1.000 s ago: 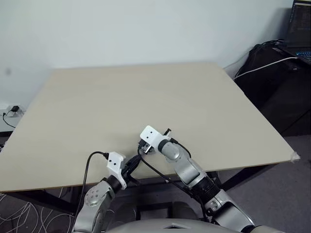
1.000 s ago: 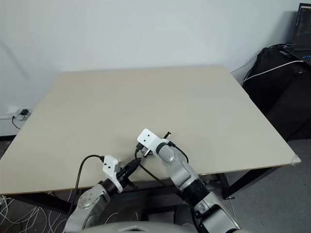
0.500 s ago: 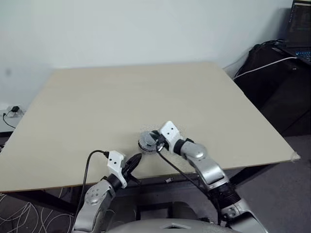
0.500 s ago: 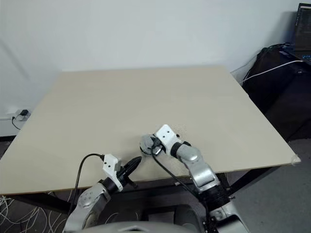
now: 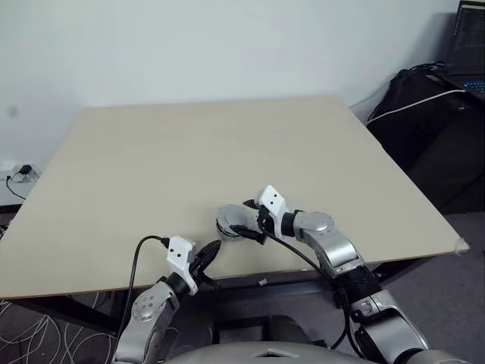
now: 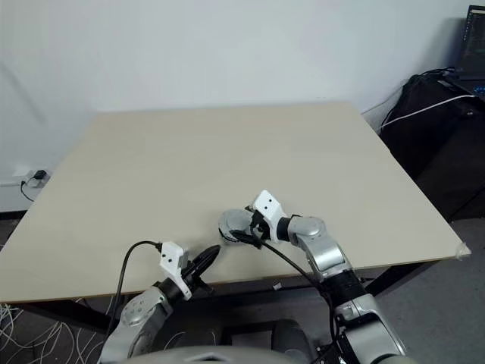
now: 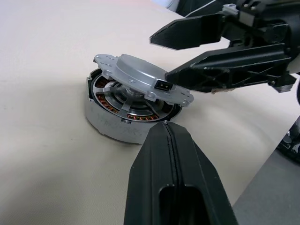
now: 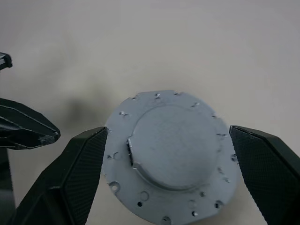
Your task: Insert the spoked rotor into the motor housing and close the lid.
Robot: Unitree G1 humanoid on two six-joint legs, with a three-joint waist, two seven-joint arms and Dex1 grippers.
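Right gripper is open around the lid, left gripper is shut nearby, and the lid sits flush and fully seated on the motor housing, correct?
Not quite. The lid is not flush: the left wrist view shows it tilted, raised above the motor housing with the copper windings visible beneath. The rest holds: the right gripper stands open on either side of the lid, and the left gripper is shut nearby.

The right gripper (image 7: pixel 185 52) has swung right and spread its jaws, uncovering the lid (image 7: pixel 143 78) on the motor housing (image 7: pixel 110 123).
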